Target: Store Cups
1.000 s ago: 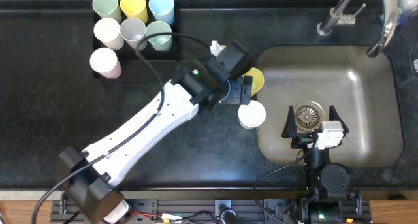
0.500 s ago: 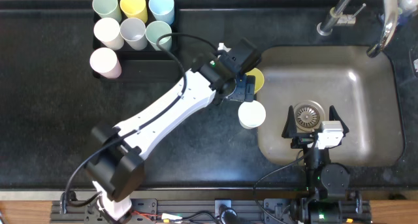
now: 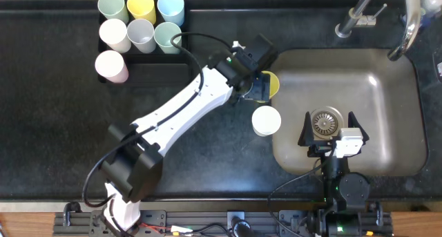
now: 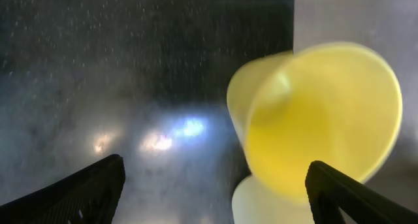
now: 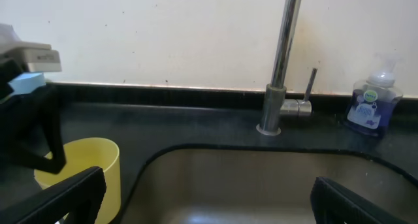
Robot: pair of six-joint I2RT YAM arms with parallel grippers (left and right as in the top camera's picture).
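Left gripper (image 4: 215, 166) has its fingers (image 4: 91, 188) spread wide, holding nothing; yellow cup (image 4: 313, 119) stands off-centre toward one finger, on the worktop (image 3: 55, 126) at the sink (image 3: 387, 71) rim. Closing now could tip it into the sink, or bump the white cup (image 3: 266, 120) just beside it.

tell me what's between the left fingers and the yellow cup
Black counter and part of the white cup, seen in the left wrist view: the left fingers stand open with the yellow cup just ahead.
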